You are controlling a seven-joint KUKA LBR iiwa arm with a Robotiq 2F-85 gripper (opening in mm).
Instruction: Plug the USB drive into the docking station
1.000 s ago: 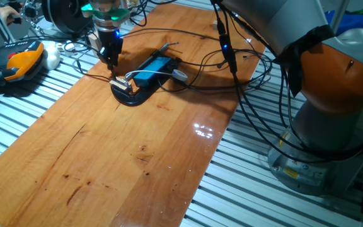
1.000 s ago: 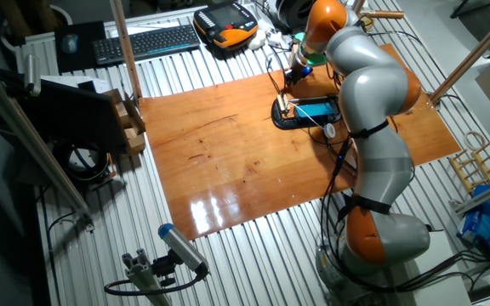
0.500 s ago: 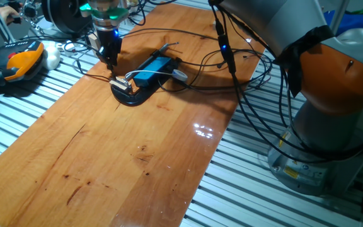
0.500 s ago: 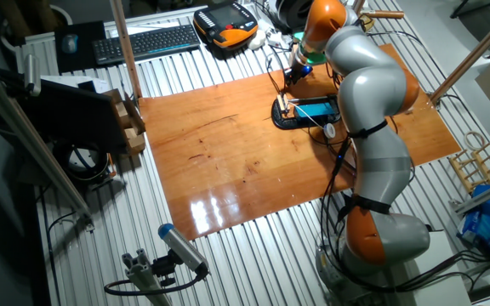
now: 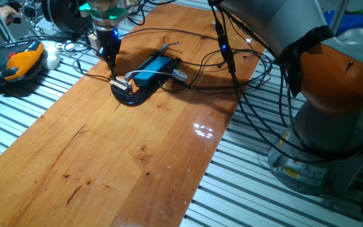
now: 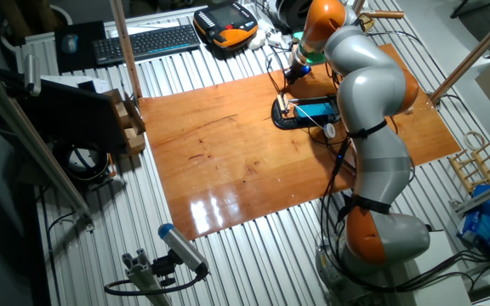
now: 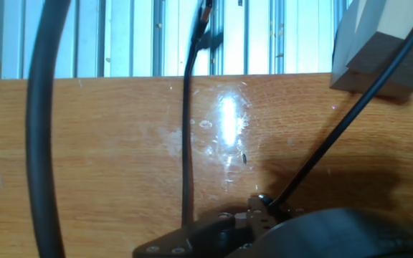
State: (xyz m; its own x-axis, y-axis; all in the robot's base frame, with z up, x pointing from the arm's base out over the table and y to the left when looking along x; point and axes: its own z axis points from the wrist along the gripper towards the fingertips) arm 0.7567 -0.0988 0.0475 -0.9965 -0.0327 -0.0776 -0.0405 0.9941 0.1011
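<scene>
Overhead, tool (image 5: 111,61) above cabled docking station (image 5: 153,70)

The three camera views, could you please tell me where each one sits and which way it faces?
One fixed view: raised above the wooden board's end, facing the flat bright-blue docking station; gripper and orange-grey arm base show.
The other fixed view: high overhead, looking down on the whole arm and board.
Hand view: on the hand, close above the board and black cables; no fingers identifiable.
Both fixed views share the docking station.
</scene>
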